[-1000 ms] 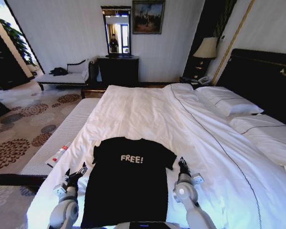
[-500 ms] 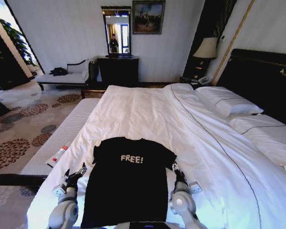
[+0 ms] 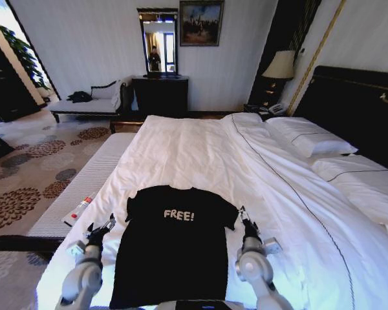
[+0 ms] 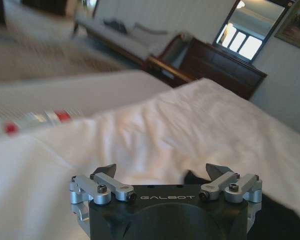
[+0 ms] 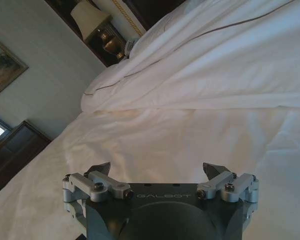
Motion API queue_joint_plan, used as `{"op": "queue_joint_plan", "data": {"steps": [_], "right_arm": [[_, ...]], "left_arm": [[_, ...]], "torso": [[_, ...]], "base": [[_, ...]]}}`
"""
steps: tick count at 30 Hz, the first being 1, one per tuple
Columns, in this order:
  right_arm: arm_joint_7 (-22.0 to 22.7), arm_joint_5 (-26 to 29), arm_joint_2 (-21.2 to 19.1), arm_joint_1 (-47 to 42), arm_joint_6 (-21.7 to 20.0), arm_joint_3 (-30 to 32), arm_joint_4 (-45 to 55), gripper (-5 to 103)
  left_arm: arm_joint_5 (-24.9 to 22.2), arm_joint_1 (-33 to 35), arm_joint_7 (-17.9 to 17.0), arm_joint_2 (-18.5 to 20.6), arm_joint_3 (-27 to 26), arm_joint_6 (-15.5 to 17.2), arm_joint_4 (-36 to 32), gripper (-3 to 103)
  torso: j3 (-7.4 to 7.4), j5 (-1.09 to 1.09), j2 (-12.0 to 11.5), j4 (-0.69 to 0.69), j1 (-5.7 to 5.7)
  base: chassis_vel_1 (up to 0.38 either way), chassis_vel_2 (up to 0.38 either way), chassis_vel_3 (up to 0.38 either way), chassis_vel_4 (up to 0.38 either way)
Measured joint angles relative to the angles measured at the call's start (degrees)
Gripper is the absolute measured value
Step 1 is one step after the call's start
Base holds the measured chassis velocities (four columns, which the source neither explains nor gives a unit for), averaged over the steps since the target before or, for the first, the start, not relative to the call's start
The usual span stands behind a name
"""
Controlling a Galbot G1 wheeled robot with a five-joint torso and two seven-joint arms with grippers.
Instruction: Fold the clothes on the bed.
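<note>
T-shirt [image 3: 171, 245] flat on bed [image 3: 297, 213]; L gripper [image 3: 101, 228], R gripper [image 3: 246, 221] flank it, fingers wide.

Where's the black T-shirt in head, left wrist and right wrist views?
Head view: black T-shirt lies flat on the white duvet, between the left gripper and right gripper.
Left wrist view: a dark patch just past the open fingers.
Right wrist view: not in it.
Shared landmark: the white duvet.
</note>
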Motion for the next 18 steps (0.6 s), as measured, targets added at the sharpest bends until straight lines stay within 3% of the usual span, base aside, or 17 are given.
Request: {"op": "queue_joint_plan", "data": {"steps": [1, 4, 6, 10, 18], "right_arm": [[0.0, 0.0, 0.0, 0.0, 0.0, 0.0, 0.0, 100], [0.22, 0.16, 0.03, 1.15, -0.06, -0.54, -1.97, 100], [0.25, 0.18, 0.04, 1.34, -0.07, -0.68, -2.22, 100], [0.36, 0.61, 0.08, 3.08, -0.24, -1.89, -4.58, 100], [0.24, 1.01, 0.16, 3.69, -0.24, -1.98, -6.83, 100]], "left_arm": [[0.0, 0.0, 0.0, 0.0, 0.0, 0.0, 0.0, 100], [-7.8, -5.19, -0.93, 0.56, 1.48, 5.4, 3.94, 100], [-8.34, -5.61, -0.94, 0.54, 1.59, 5.91, 4.44, 100], [-11.48, -8.64, -0.88, -0.57, 2.37, 10.79, 9.31, 100], [-14.43, -12.24, 0.35, -3.18, 3.5, 11.09, 13.79, 100]], "torso": [[0.0, 0.0, 0.0, 0.0, 0.0], [0.0, -0.01, 0.0, -0.02, 0.0], [0.0, -0.01, 0.0, -0.02, 0.0], [0.0, 0.0, 0.0, 0.02, 0.0], [0.0, 0.01, 0.0, 0.01, 0.0]], "base": [[0.0, 0.0, 0.0, 0.0], [0.0, 0.0, 0.0, 0.0], [0.0, 0.0, 0.0, 0.0], [0.0, 0.0, 0.0, 0.0], [0.0, 0.0, 0.0, 0.0]]}}
